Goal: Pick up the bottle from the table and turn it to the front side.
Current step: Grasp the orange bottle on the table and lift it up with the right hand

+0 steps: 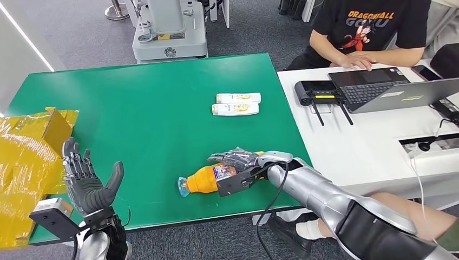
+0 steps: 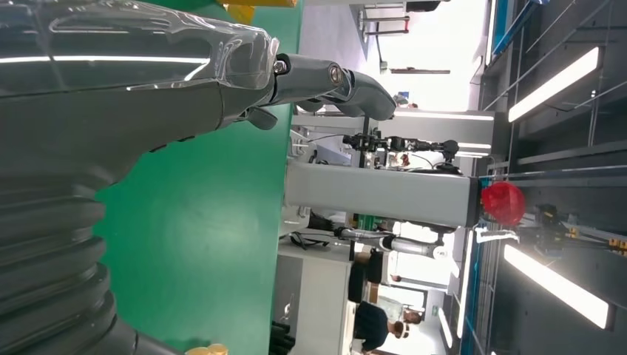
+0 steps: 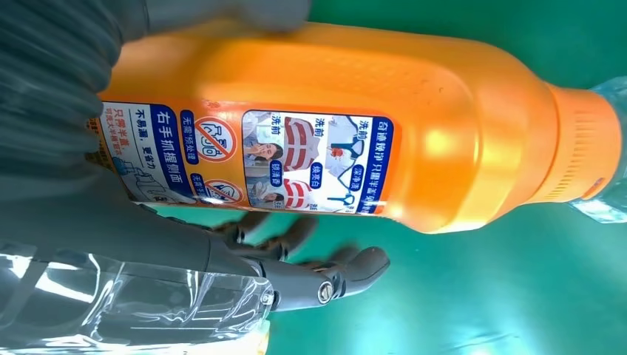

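An orange bottle [image 1: 208,179] with a clear blue cap lies on its side near the front edge of the green table [image 1: 151,108], cap pointing left. My right hand [image 1: 241,162] is draped over its labelled end. In the right wrist view the thumb lies against one side of the bottle [image 3: 414,96], and the fingers [image 3: 310,259] reach along the other side with a thin strip of green between them and the bottle. My left hand [image 1: 89,181] is raised at the table's front left corner, fingers spread and holding nothing; the left wrist view shows the same hand [image 2: 185,89].
Two white tubes [image 1: 236,104] lie side by side further back on the table. A yellow bag and box [image 1: 27,162] fill the left edge. On the right, a white table [image 1: 357,151] carries a laptop [image 1: 389,89], and a person [image 1: 368,32] sits behind it.
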